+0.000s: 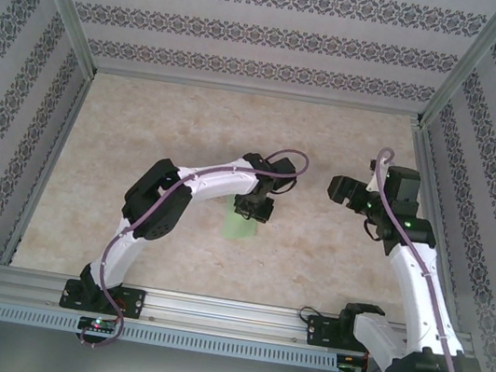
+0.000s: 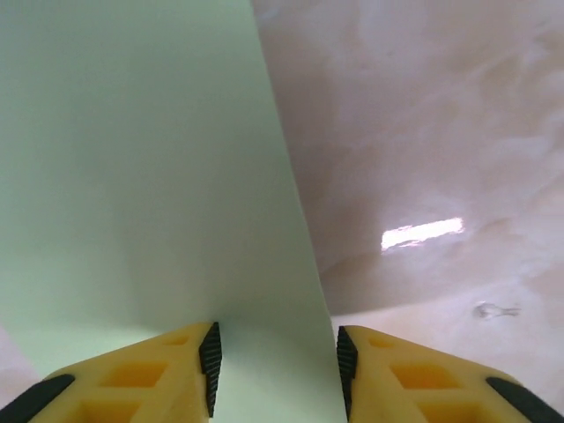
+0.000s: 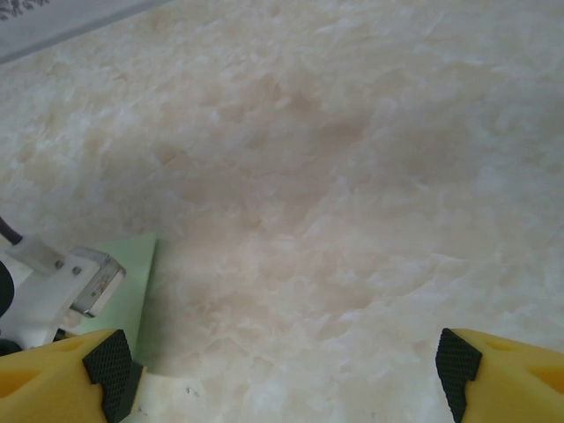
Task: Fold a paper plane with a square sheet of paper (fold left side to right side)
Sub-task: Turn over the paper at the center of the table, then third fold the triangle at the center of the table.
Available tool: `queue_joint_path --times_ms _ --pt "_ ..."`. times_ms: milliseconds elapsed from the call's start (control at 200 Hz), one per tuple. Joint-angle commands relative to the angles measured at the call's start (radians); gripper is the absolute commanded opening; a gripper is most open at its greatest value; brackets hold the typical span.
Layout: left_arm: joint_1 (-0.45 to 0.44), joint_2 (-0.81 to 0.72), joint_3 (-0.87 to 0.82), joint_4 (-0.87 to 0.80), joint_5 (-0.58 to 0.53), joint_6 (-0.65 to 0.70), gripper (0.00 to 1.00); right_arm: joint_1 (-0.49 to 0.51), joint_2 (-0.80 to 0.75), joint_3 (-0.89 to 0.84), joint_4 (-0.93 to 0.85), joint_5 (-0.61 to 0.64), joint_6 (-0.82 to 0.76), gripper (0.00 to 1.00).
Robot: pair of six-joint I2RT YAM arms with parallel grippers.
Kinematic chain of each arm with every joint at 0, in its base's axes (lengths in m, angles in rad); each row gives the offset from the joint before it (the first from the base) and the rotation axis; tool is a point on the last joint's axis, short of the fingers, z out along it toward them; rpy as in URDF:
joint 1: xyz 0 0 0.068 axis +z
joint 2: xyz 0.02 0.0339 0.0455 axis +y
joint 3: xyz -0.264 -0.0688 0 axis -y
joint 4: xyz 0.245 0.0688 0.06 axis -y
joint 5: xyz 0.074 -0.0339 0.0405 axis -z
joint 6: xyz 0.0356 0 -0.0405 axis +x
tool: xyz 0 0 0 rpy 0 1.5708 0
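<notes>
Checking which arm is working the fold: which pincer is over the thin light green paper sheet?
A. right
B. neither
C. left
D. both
C: the left pincer sits over the thin light green paper sheet, while the right pincer hangs apart from it above the beige marbled table.

Top view: left claw (image 1: 254, 209) covers the green paper (image 1: 239, 226)'s upper part; folds not discernible. Left wrist view: paper runs off top and left edges.
</notes>
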Motion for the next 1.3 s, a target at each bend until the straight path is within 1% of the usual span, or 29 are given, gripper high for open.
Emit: queue_joint_path --times_ms 0,100,170,225,295,380,495,625,744,869,1014,1109,1294 --pt "0.022 -0.084 -0.028 0.088 0.066 0.028 0.49 -0.012 0.036 0.002 0.003 -0.096 -0.004 0.87" --pt "0.046 -0.18 -0.119 0.199 0.139 0.026 0.58 -0.01 0.082 -0.012 0.042 -0.179 0.033 0.8" --pt "0.069 -0.256 -0.202 0.285 0.186 0.015 0.59 -0.005 0.123 -0.024 0.078 -0.229 0.06 0.74" --pt "0.091 -0.317 -0.275 0.35 0.203 -0.002 0.6 0.01 0.158 -0.035 0.115 -0.26 0.086 0.7" --pt "0.129 -0.39 -0.372 0.431 0.221 -0.024 0.62 0.053 0.216 -0.039 0.168 -0.296 0.124 0.63" --pt "0.192 -0.459 -0.491 0.527 0.267 -0.061 0.62 0.135 0.308 -0.025 0.226 -0.293 0.155 0.56" --pt "0.27 -0.517 -0.644 0.673 0.344 -0.115 0.62 0.245 0.437 0.015 0.307 -0.267 0.188 0.52" --pt "0.311 -0.532 -0.763 0.796 0.386 -0.175 0.62 0.32 0.58 0.092 0.372 -0.25 0.203 0.5" --pt "0.317 -0.522 -0.809 0.819 0.377 -0.193 0.62 0.362 0.708 0.18 0.395 -0.259 0.198 0.49" --pt "0.317 -0.516 -0.831 0.825 0.369 -0.201 0.62 0.377 0.813 0.249 0.416 -0.265 0.209 0.48" --pt "0.317 -0.506 -0.833 0.817 0.368 -0.2 0.62 0.386 0.923 0.319 0.434 -0.318 0.245 0.46" --pt "0.317 -0.498 -0.829 0.813 0.374 -0.2 0.62 0.39 0.966 0.339 0.428 -0.311 0.25 0.46" --pt "0.316 -0.491 -0.819 0.793 0.375 -0.191 0.61 0.39 0.998 0.349 0.397 -0.28 0.223 0.45"
